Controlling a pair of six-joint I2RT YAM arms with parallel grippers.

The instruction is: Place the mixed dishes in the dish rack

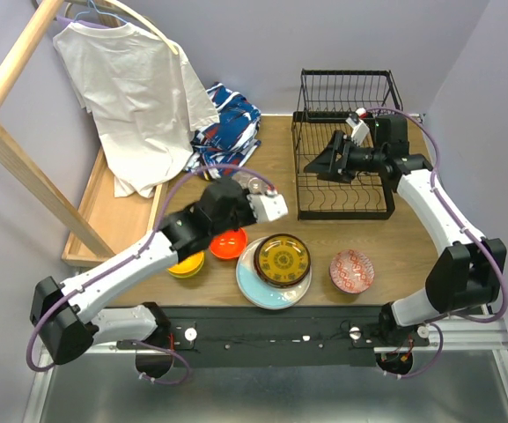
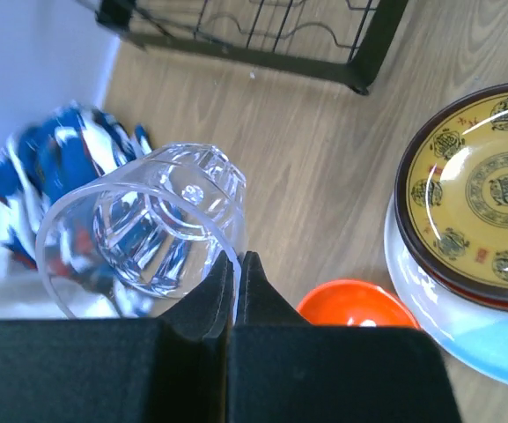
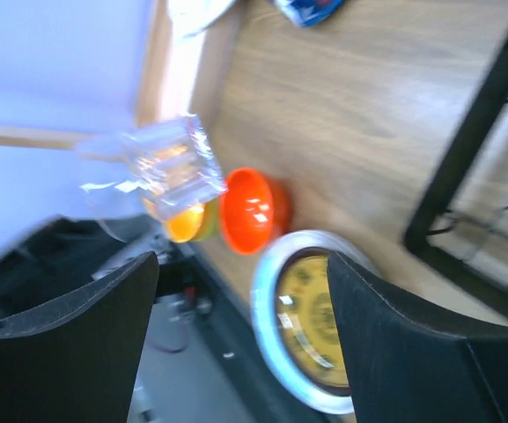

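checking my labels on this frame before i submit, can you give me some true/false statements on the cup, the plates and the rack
1. The left jaws are shut on the rim of the clear glass cup. True.
2. The right jaws grip a plate. False: they stand open and empty over the dish rack.
3. The yellow-brown plate lies on the pale blue plate. True.
4. The orange bowl is in the rack. False: it sits on the table, just left of the stacked plates.
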